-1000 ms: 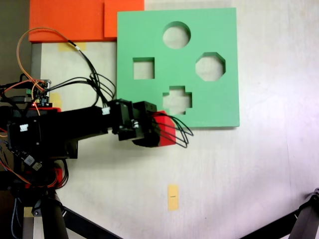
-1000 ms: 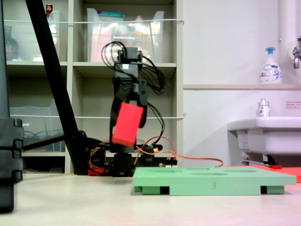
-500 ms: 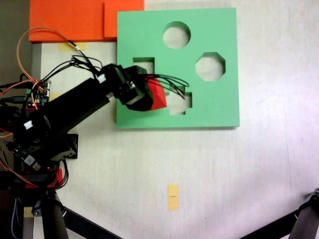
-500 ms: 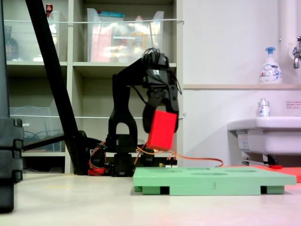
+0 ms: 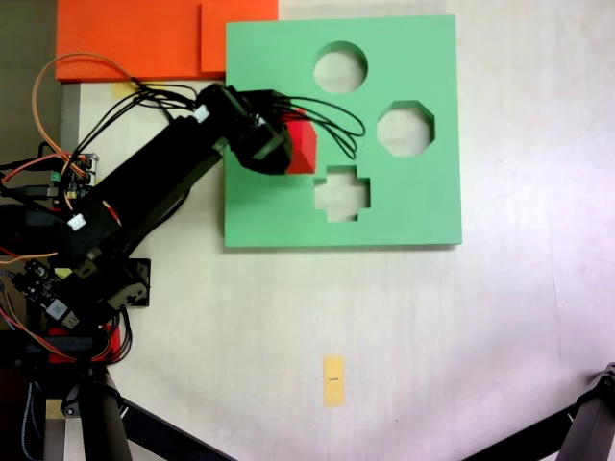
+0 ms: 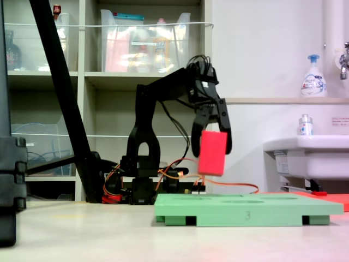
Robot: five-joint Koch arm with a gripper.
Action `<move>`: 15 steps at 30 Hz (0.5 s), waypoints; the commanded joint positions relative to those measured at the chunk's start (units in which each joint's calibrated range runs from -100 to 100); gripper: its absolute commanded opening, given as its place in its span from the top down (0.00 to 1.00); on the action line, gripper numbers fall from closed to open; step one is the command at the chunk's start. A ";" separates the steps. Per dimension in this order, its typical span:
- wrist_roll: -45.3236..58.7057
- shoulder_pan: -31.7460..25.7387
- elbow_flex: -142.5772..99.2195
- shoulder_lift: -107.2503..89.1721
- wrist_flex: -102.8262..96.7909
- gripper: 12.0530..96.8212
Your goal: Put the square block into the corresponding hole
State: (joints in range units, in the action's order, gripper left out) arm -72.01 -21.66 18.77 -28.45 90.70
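Now my gripper [image 6: 214, 143] clenches the red foam block [image 6: 212, 152] well above the green foam board [image 6: 248, 208]; I should square it over the cutout beneath my fingertips before descending slowly.

Hand [image 6: 214, 146] and square block [image 6: 212, 152], now seemingly over corresponding hole [image 5: 276, 119].

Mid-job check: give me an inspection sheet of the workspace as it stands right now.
Surface: pale table, green board lying flat on it.
Job's things: red block held in the air above the board; square hole hidden under the arm from above.
Clutter: orange sheets at the board's corner; yellow tape mark.
Grippers: gripper shut on the block.
Cables: black wire loops over the board; orange wire by the base.
Surroundings: shelves, sink, soap bottle.
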 commanded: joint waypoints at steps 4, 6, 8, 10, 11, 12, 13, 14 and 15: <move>-3.52 -1.37 4.07 -0.04 -0.43 0.77; -4.05 -1.76 4.07 0.10 -0.81 0.76; -4.20 -2.39 4.07 0.52 -1.29 0.76; -4.64 -2.98 4.07 0.94 -1.68 0.76; -4.84 -3.22 4.07 1.22 -2.06 0.76; -4.84 -3.42 4.07 1.64 -2.45 0.76; -4.79 -3.61 4.07 1.92 -3.12 0.76; -4.74 -3.81 4.07 2.34 -3.51 0.75; -4.20 -3.96 4.07 2.76 -3.80 0.75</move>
State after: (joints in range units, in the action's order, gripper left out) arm -76.46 -25.18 18.77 -25.31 89.92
